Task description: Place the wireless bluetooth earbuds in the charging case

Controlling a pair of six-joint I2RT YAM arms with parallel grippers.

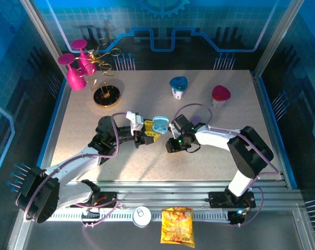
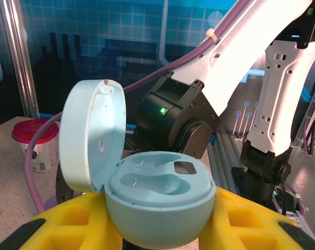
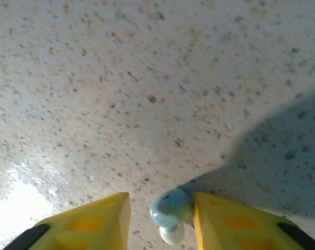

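**Top view.**
- Left claw (image 1: 149,136): closed on the pale blue case (image 1: 160,125), which is held mid-counter (image 1: 162,169) with its lid up.
- Right claw (image 1: 171,147): low at the counter, just beside the case.
- Other items: a blue cup (image 1: 178,86) and a red cup (image 1: 220,94) toward the far edge, well apart from the work. Pink goblets (image 1: 76,67) and a gold wire stand (image 1: 106,95) sit at far left. A can (image 1: 142,215) and a snack bag (image 1: 177,227) lie off the counter by the arm bases.
- None of these lies between claw and case.

**Left wrist view.**
- The case is clamped between the yellow pads (image 2: 69,224), its base roughly level.
- The lid (image 2: 92,138) is swung back and stands upright.
- Both wells look empty.
- The right arm looms close behind the case. That arm and the lid are the only real obstructions.

**Right wrist view.**
- The blue bud (image 3: 170,207) sits between the right claw's pads, against one of them with a gap to the other.
- The jaws are part-open and not clamped, as far as can be seen.
- The bud rests on the counter.

**Step in hand (judged): securing the bud.**
- Centre the jaws on the bud.
- Close gently on the round body, since so small and slick a piece may squirt out.
- Lift it and approach the case from the side away from the lid.
- Match the white tip to a well and release low.
- The left arm should hold the case steady throughout.
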